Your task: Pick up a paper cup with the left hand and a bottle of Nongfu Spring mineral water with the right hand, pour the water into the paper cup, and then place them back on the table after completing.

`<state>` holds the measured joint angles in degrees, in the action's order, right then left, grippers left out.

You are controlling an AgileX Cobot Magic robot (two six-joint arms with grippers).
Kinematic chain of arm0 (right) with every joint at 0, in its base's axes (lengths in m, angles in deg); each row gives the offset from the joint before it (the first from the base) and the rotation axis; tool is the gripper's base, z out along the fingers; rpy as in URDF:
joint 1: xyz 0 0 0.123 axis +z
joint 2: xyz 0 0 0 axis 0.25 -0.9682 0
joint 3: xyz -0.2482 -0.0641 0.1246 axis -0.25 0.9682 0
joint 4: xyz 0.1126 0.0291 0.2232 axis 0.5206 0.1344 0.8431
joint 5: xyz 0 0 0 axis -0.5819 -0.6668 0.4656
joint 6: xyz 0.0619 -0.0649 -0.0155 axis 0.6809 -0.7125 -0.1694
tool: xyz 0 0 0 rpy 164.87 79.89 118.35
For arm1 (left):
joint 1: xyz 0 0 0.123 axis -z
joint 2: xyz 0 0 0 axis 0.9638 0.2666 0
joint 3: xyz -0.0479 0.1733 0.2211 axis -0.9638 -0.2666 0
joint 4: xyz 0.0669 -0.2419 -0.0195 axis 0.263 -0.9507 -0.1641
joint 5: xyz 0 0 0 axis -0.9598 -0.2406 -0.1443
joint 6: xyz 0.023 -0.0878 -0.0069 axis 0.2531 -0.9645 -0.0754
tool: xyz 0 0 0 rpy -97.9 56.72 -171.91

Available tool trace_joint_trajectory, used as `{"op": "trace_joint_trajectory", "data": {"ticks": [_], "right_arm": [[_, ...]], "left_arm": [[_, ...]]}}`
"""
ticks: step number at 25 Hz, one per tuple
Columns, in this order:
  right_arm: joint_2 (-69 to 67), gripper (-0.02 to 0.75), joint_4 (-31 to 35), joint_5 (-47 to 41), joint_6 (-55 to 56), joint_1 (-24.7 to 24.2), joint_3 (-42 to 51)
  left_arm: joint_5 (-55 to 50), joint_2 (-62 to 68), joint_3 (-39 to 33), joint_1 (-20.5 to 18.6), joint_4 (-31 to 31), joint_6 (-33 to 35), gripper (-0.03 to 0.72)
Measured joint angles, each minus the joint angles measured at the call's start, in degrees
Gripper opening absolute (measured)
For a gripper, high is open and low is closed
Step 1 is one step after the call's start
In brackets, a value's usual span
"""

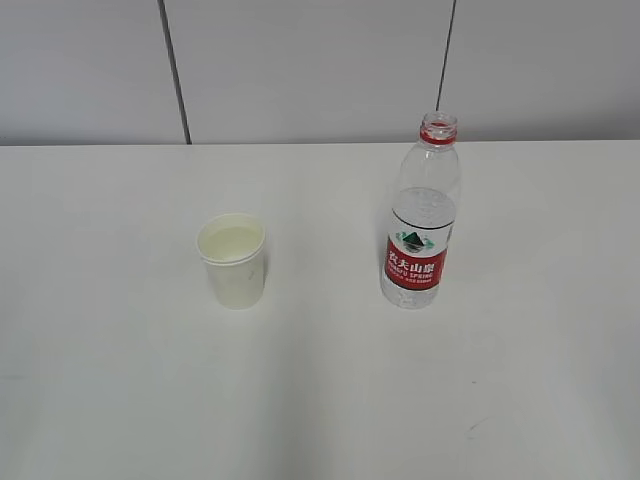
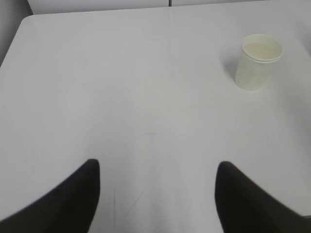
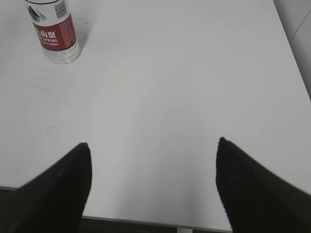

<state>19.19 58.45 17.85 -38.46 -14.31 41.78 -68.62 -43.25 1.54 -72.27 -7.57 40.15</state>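
Black fingers (image 2: 63, 204) of the left tool (image 2: 156, 194) filled the bottom of the left wrist view, spread wide apart with bare white tabletop (image 2: 121, 97) between them and nothing held. Up and to the right of them in that view, well apart, stood the paper cup (image 2: 258, 60), upright, its pale inside showing.

From the right wrist view, the right tool (image 3: 153, 184) likewise had its two dark fingers (image 3: 252, 189) parted and empty, hanging near the front edge of the tabletop. At the far upper left of that view stood the Nongfu Spring bottle (image 3: 54, 34), cut off by the frame above its red label.

Seen from the exterior view, neither arm appeared. The cup (image 1: 233, 260) stood left of centre on the tabletop (image 1: 320, 400) and the clear plastic bottle (image 1: 421, 215) stood upright to its right, clearly apart from it. A red ring circled the bottle's open neck, with no cap on it. Whether water remained inside could not be told. A grey panelled wall (image 1: 300, 60) rose behind.
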Motion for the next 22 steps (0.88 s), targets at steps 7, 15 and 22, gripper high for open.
{"op": "trace_joint_trajectory", "data": {"ticks": [7, 15, 22], "right_arm": [[0.00, 0.587, 0.00, 0.00, -0.08, 0.00, 0.00], [0.00, 0.587, 0.00, 0.00, -0.08, 0.00, 0.00], [0.00, 0.587, 0.00, 0.00, -0.08, 0.00, 0.00]], "left_arm": [[0.00, 0.00, 0.00, 0.00, 0.00, 0.00, 0.450], [0.00, 0.00, 0.00, 0.00, 0.00, 0.00, 0.447], [0.00, 0.00, 0.00, 0.00, 0.00, 0.00, 0.447]]}}
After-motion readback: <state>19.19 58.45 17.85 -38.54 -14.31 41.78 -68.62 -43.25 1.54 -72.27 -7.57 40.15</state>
